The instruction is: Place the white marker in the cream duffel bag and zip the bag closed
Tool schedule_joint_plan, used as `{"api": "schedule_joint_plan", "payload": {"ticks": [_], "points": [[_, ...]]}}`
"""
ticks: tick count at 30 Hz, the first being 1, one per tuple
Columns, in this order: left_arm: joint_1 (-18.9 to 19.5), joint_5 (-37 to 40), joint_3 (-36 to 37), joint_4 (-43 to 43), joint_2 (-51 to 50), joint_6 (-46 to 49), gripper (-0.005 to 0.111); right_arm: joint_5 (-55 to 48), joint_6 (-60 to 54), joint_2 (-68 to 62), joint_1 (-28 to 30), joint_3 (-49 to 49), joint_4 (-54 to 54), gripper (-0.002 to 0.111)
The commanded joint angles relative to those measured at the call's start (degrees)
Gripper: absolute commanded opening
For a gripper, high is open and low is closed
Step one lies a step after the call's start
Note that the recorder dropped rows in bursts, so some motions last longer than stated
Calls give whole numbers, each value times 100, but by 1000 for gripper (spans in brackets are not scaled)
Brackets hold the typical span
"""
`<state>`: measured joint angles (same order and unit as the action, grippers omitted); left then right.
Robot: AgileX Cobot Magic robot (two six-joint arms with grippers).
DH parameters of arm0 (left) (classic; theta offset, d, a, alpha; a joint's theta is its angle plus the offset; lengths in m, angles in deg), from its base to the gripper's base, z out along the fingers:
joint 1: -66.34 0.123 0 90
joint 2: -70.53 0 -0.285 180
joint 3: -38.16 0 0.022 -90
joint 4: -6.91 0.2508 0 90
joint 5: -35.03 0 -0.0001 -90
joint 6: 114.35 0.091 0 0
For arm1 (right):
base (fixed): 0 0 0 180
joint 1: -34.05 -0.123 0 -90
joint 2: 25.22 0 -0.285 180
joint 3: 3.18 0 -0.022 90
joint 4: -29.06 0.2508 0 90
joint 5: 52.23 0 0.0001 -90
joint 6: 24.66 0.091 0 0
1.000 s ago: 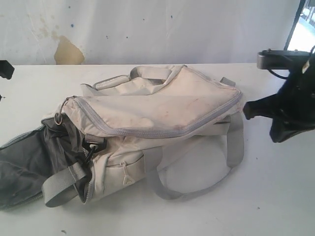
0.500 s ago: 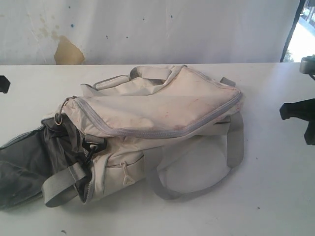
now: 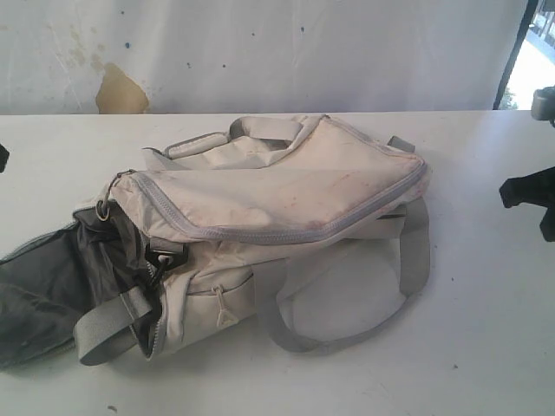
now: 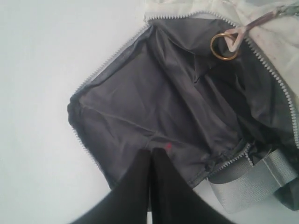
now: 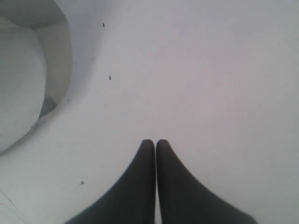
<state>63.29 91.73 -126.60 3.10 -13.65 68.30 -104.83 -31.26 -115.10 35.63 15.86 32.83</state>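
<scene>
Exterior view: the cream duffel bag (image 3: pixel 286 195) lies on its side across the middle of the white desk (image 3: pixel 486 347), its long axis running from the left edge toward the far right. Its end by the left edge is unzipped, and the dark grey lining (image 3: pixel 39 299) spills out flat toward the near left corner. 1 grey zipper (image 3: pixel 260 236) runs closed along the upper panel, which carries faint reddish stains. 2 carry handles (image 3: pixel 260 132) rest on the bag's far side, and the grey shoulder strap (image 3: pixel 414 260) forms a loop on the desk toward the near edge. The right gripper (image 3: pixel 525 192) shows as a dark shape at the right edge, well apart from the bag. Left wrist view: the left gripper (image 4: pixel 150 153) has its 2 fingers pressed together with nothing between them, the tips over the edge of the spread lining (image 4: pixel 154 93). Zipper teeth (image 4: pixel 106 59) border the opening; a brass ring (image 4: pixel 223 46) and a grey webbing strap (image 4: pixel 254 181) lie beside it. Right wrist view: the right gripper (image 5: pixel 155 142) is likewise fully closed and empty, above bare desk (image 5: pixel 210 70), with a pale curve of strap (image 5: pixel 60 60) near.
</scene>
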Motion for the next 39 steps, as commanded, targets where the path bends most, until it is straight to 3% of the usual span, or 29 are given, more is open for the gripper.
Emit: {"api": "schedule_joint_plan", "payload": {"ticks": [1,16,39], "points": [[-10,-60,25,4,383,111,0,36,-76,287,25,18,-79,0],[-10,-104,25,4,2321,147,0,-64,-108,1988,25,22,-79,0],[-10,-477,-174,19,6288,230,0,-467,-243,6632,15,22,-113,0]]}}
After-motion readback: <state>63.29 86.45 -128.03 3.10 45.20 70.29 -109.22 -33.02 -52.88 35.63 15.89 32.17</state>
